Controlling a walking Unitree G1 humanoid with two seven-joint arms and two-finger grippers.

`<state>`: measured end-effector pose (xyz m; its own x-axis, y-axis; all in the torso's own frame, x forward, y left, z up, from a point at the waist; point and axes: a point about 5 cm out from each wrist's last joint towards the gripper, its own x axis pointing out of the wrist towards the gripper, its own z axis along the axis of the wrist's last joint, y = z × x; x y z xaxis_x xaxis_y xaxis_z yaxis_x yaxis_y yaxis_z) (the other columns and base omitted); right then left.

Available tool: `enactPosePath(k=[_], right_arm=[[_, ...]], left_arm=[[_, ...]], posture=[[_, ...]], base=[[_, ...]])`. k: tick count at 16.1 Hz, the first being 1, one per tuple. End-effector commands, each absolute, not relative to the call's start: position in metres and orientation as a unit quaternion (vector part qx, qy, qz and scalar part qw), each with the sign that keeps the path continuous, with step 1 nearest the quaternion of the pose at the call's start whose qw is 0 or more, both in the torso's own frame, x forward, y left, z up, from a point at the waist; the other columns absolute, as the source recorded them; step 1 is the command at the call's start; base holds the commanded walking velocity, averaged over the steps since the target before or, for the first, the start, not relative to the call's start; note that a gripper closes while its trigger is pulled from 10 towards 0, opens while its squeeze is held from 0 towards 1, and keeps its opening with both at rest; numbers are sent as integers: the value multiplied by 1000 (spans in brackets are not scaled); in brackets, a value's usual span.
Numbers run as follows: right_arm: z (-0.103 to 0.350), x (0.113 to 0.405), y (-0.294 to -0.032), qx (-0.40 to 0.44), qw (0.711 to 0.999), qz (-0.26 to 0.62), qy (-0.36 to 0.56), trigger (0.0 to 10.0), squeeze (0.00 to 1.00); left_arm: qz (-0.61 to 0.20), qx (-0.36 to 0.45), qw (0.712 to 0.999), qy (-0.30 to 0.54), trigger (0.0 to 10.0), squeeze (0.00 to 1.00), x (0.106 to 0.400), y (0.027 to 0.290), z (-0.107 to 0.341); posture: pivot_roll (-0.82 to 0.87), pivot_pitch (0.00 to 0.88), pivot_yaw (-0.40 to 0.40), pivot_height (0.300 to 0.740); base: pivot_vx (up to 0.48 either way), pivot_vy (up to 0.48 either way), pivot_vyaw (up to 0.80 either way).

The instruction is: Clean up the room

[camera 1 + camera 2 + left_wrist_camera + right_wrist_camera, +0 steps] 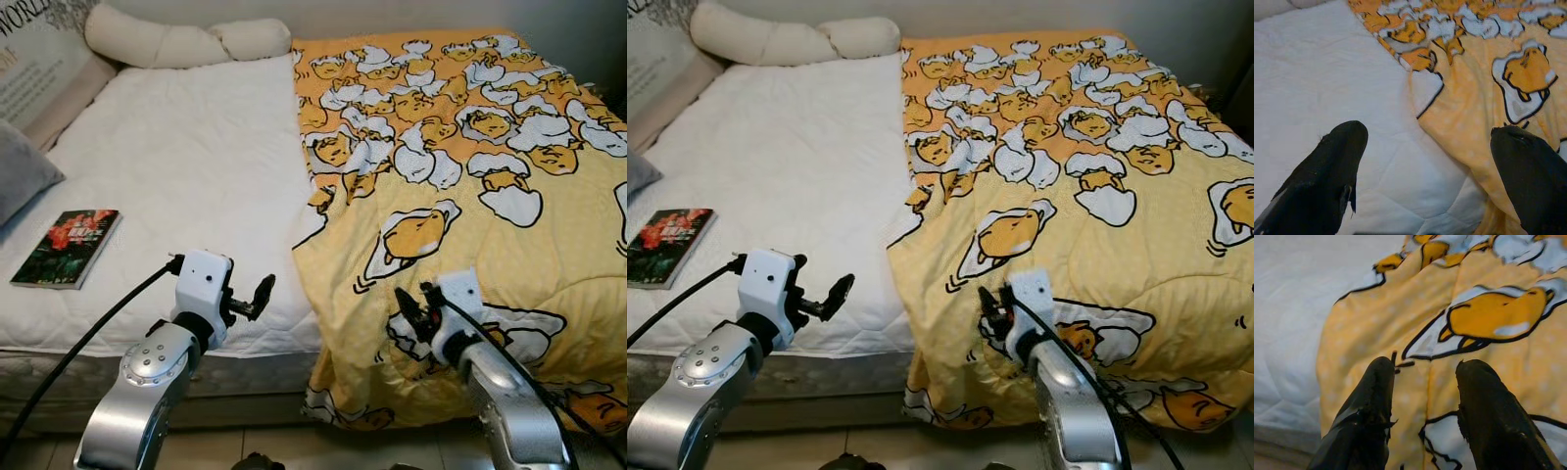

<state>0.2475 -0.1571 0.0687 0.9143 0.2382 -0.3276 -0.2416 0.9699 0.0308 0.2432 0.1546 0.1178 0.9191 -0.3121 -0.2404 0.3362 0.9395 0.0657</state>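
Right jaws over yellow blanket, parted

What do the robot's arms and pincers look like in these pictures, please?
Both arms are silver metal with round screwed joint caps. Each ends in a white boxy wrist block carrying a pincer of two black fingers: left pincer, right pincer. A black cable loops along each arm.

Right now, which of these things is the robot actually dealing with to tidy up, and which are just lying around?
Part of the job:
yellow blanket, spread over one side of the bed
left pincer, open
right pincer, open

Just lying about:
book
white bolster pillow
grey cushion
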Motion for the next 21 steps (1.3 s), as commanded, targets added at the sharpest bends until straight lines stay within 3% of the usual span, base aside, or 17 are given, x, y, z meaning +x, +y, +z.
enactPosePath(k=[1, 13, 14, 15, 16, 21], right_arm=[[71, 246, -156, -2, 980, 110, 166, 10000, 0], [67, 252, -156, -11, 975, 108, 192, 10000, 0], [68, 253, -156, -10, 975, 108, 191, 10000, 0], [68, 253, -156, -10, 975, 109, 191, 10000, 0], [69, 253, -156, -14, 975, 112, 192, 10000, 0], [69, 256, -156, -22, 974, 118, 191, 10000, 0]], left_arm=[[-141, 58, 982, 110, 10000, 1000, 248, 164, 119], [-135, 69, 982, 110, 10000, 988, 254, 171, 119], [-132, 68, 983, 109, 10000, 816, 254, 171, 120], [-130, 73, 983, 109, 10000, 506, 254, 171, 120], [-129, 84, 983, 104, 10000, 451, 254, 172, 120], [-129, 81, 983, 99, 10000, 475, 253, 173, 119]], posture=[[-97, 0, 87, 740], [-71, 0, 84, 740], [-70, 0, 83, 740], [-71, 0, 83, 740], [-69, 0, 82, 740], [-60, 0, 69, 740]], base=[[0, 435, 0], [0, 370, 0], [0, 0, 0], [0, 0, 0], [0, 0, 0], [112, 0, -263]])
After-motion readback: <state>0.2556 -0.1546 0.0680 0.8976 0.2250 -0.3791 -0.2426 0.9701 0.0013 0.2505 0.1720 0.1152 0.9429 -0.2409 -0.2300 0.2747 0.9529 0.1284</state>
